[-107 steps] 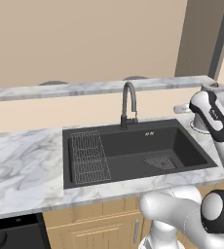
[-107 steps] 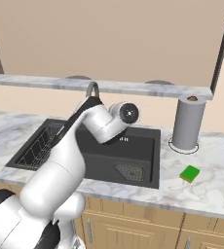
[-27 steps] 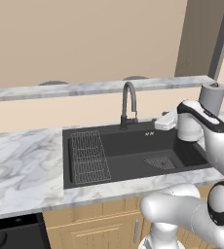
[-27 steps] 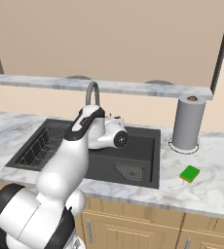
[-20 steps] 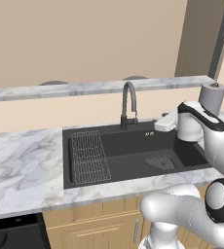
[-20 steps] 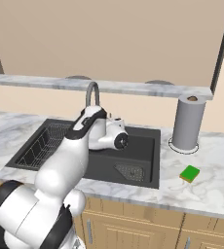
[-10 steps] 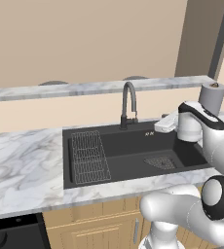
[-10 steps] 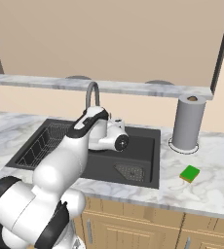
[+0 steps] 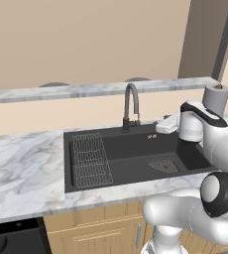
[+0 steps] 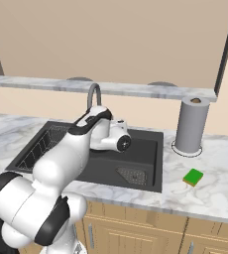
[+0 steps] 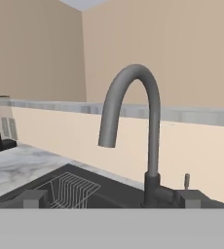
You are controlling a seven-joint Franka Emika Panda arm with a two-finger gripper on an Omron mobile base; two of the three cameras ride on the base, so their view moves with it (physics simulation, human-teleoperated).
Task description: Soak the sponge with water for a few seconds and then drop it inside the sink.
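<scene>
— What stands on the marble counter (image 9: 22, 163) to the right of the basin?
— A grey paper towel roll (image 10: 189, 125), upright on a round base, close to the back wall

— And above the counter?
— A raised marble ledge (image 9: 91, 90) runs along the beige wall (image 9: 86, 39), with two flat dark round shapes showing from behind its far edge; what they are I cannot tell

— Below?
— Light wooden cabinet fronts (image 10: 136, 228) with metal handles, and a black appliance (image 9: 12, 240) at the lower left
</scene>
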